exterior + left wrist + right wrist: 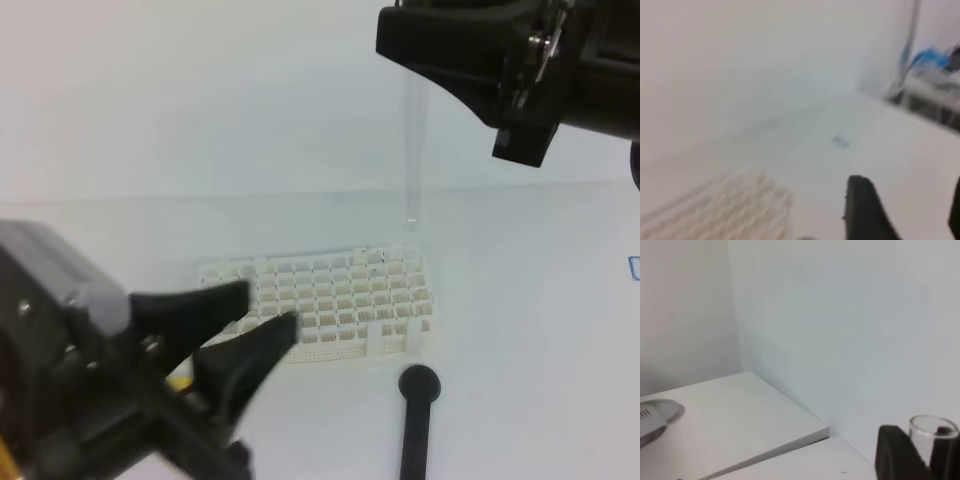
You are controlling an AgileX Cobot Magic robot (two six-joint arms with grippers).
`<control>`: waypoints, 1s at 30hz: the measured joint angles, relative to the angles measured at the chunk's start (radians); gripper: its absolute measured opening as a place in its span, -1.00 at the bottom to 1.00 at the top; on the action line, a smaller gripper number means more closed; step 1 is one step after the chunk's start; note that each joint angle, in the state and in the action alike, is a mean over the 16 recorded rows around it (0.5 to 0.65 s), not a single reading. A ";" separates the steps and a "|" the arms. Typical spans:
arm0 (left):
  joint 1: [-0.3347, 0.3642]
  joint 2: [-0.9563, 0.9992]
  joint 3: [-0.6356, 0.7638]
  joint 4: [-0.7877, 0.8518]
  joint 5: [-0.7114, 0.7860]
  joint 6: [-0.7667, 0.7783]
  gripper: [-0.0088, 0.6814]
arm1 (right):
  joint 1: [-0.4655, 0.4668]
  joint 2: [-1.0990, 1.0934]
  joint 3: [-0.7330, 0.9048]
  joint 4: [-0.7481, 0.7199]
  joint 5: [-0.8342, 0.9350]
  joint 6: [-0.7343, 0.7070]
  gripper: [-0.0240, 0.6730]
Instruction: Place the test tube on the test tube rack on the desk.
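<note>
Exterior high: right end effector [470, 95] up top right, clamped on the test tube [412, 150]. Tube hangs vertical, lower end above the back right part of the test tube rack [320, 305], not in a hole. Rack sits on the white tabletop [530, 300]. Left end effector [265, 325] low left, jaws spread, holding nothing, tips over the rack's front left edge. Black round-headed stick [418, 420] lies in front of the rack.

Left wrist: blurred. Rack [730, 210] lower left, one black finger [865, 212] lower right, gap beside it bare.

Right wrist: tube's open rim [933, 427] between the dark fingers [897, 455], gripped.
</note>
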 joint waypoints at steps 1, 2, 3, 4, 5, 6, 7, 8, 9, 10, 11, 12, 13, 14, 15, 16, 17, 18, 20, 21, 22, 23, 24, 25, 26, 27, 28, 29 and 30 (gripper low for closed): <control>0.000 -0.030 0.000 0.000 0.057 0.002 -0.16 | 0.000 -0.002 0.000 0.002 -0.005 -0.005 -0.56; 0.000 -0.060 0.000 0.000 0.114 0.004 -0.23 | 0.000 -0.005 0.000 0.004 -0.010 -0.009 -0.56; 0.000 -0.091 0.000 0.000 0.173 0.006 -0.30 | 0.000 -0.006 0.000 0.006 -0.013 -0.013 -0.56; 0.000 -0.123 0.000 0.000 0.230 0.007 -0.37 | 0.000 -0.008 0.000 0.007 -0.014 -0.017 -0.56; 0.000 -0.155 0.000 0.000 0.285 0.009 -0.44 | 0.000 -0.009 0.000 0.008 -0.016 -0.019 -0.56; 0.000 -0.187 0.000 0.000 0.339 0.010 -0.52 | 0.000 -0.009 0.000 0.008 -0.016 -0.021 -0.56; 0.000 -0.219 0.001 0.000 0.390 0.012 -0.59 | 0.000 -0.010 0.000 0.008 -0.015 -0.023 -0.56; 0.000 -0.252 0.001 0.000 0.436 0.014 -0.66 | 0.000 -0.010 0.000 0.009 -0.014 -0.023 -0.56; 0.000 -0.285 0.003 0.001 0.478 0.016 -0.73 | 0.000 -0.010 0.000 0.009 -0.012 -0.024 -0.56; 0.000 -0.317 0.006 0.002 0.515 0.018 -0.79 | 0.000 -0.010 0.000 0.009 -0.009 -0.024 -0.56; 0.000 -0.349 0.010 0.003 0.546 0.020 -0.84 | 0.000 -0.010 0.000 0.009 -0.006 -0.024 -0.56; 0.000 -0.381 0.016 0.004 0.572 0.022 -0.88 | 0.000 -0.010 0.000 0.009 -0.001 -0.024 -0.56; 0.000 -0.413 0.024 0.006 0.593 0.023 -0.91 | 0.000 -0.010 0.000 0.009 0.004 -0.024 -0.56; 0.000 -0.445 0.033 0.007 0.608 0.025 -0.94 | 0.000 -0.010 0.000 0.009 0.010 -0.024 -0.56; 0.000 -0.477 0.043 0.008 0.618 0.026 -0.95 | 0.000 -0.010 0.000 0.009 0.016 -0.024 -0.56; 0.000 -0.507 0.055 0.010 0.622 0.027 -0.96 | 0.000 -0.010 0.000 0.009 0.022 -0.024 -0.56; 0.000 -0.537 0.068 0.011 0.623 0.029 -0.97 | 0.000 -0.010 0.000 0.009 0.029 -0.024 -0.56; 0.000 -0.566 0.080 0.012 0.621 0.029 -0.97 | 0.000 -0.010 0.000 0.009 0.036 -0.024 -0.56; 0.000 -0.619 0.107 0.015 0.614 0.028 -0.97 | 0.000 -0.010 0.000 0.009 0.050 -0.024 -0.56; 0.000 -0.642 0.120 0.016 0.610 0.026 -0.98 | 0.000 -0.010 0.000 0.009 0.057 -0.024 -0.56; 0.000 -0.663 0.133 0.018 0.605 0.023 -0.98 | 0.000 -0.010 0.000 0.009 0.064 -0.024 -0.56; 0.000 -0.683 0.146 0.019 0.600 0.019 -0.98 | 0.000 -0.010 0.000 0.009 0.071 -0.024 -0.56; 0.000 -0.700 0.159 0.020 0.595 0.015 -0.98 | 0.000 -0.010 0.000 0.009 0.077 -0.024 -0.56; 0.000 -0.716 0.171 0.021 0.591 0.010 -0.98 | 0.000 -0.010 0.000 0.009 0.082 -0.024 -0.56; 0.000 -0.729 0.181 0.022 0.586 0.005 -0.98 | 0.000 -0.010 0.000 0.009 0.087 -0.024 -0.56; 0.000 -0.741 0.190 0.022 0.583 0.001 -0.98 | 0.000 -0.010 0.000 0.009 0.091 -0.024 -0.56; 0.000 -0.750 0.197 0.022 0.579 -0.004 -0.98 | 0.000 -0.010 0.000 0.009 0.094 -0.024 -0.56; 0.000 -0.758 0.203 0.022 0.576 -0.009 -0.98 | 0.000 -0.010 0.000 0.009 0.096 -0.024 -0.56; 0.000 -0.765 0.208 0.022 0.574 -0.013 -0.98 | 0.000 -0.010 0.000 0.009 0.098 -0.024 -0.56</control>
